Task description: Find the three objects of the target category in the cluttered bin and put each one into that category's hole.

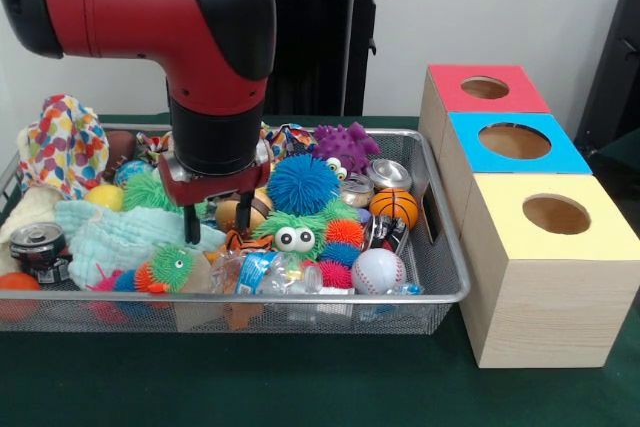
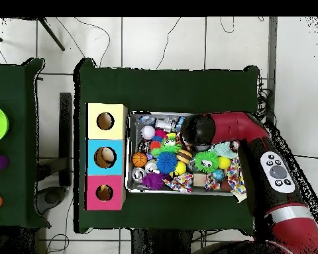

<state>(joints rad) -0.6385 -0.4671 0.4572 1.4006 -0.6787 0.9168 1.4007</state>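
Note:
A wire mesh bin [image 1: 300,297] is heaped with toys. My gripper [image 1: 217,221] hangs low over its middle, open, its two black fingers [image 1: 191,225] apart. A toy hamburger [image 1: 231,211] lies just behind the gap between them; I cannot tell if they touch it. An orange basketball [image 1: 394,205], a white baseball [image 1: 378,270] and a yellow ball [image 1: 104,195] lie in the bin. So do a dark soda can [image 1: 37,245] and a silver can [image 1: 388,174]. In the overhead view the arm [image 2: 218,129] hides the gripper above the bin [image 2: 128,173].
Three wooden boxes with round holes stand beside the bin: red top [image 1: 450,97], blue top [image 1: 470,152], yellow top [image 1: 500,237]. Spiky blue [image 1: 302,184] and purple [image 1: 345,144] toys, a googly-eyed green toy [image 1: 293,234], cloths [image 1: 110,232] and a patterned fabric [image 1: 62,142] crowd the bin.

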